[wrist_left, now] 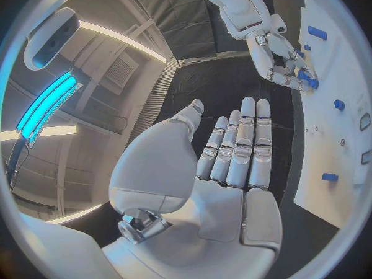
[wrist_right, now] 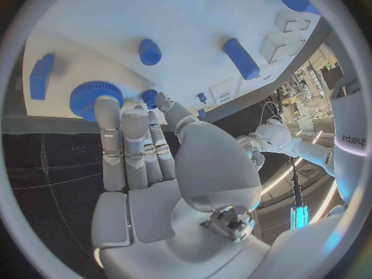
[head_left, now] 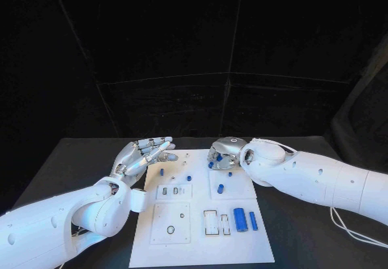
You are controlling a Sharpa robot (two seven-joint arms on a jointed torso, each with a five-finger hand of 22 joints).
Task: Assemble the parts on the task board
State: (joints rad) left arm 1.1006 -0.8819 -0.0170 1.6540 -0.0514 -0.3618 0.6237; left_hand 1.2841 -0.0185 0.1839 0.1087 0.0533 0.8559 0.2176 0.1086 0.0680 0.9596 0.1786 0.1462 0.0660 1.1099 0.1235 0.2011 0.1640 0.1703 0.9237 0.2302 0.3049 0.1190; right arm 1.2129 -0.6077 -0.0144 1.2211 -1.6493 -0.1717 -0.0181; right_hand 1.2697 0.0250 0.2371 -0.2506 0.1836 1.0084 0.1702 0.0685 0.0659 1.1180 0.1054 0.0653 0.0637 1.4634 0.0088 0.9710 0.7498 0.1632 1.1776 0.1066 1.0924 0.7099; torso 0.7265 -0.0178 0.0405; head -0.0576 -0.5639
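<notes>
The white task board [head_left: 202, 235] lies mid-table, also shown as the board [wrist_right: 194, 18] and the board [wrist_left: 341, 149]. My left hand [head_left: 146, 154] hovers open at the board's far left corner, fingers straight and spread, holding nothing; the left wrist view shows this hand [wrist_left: 232, 149] empty. My right hand [head_left: 225, 154] is over the board's far edge. Its fingertips [wrist_right: 105, 105] reach a large blue gear [wrist_right: 95, 96], and its thumb and one finger flank a small blue gear [wrist_right: 149, 96]. I cannot tell whether that gear is pinched. The right hand [wrist_left: 281, 59] has a blue piece [wrist_left: 307, 79] at its fingertips.
A blue cylinder [head_left: 240, 217] and a blue bar [head_left: 253, 221] lie at the board's near right. Small blue pegs [head_left: 162, 172] and another blue piece [head_left: 220, 189] sit mid-board. Empty slots [head_left: 210, 222] lie nearby. Black table [head_left: 323, 235] surrounds the board.
</notes>
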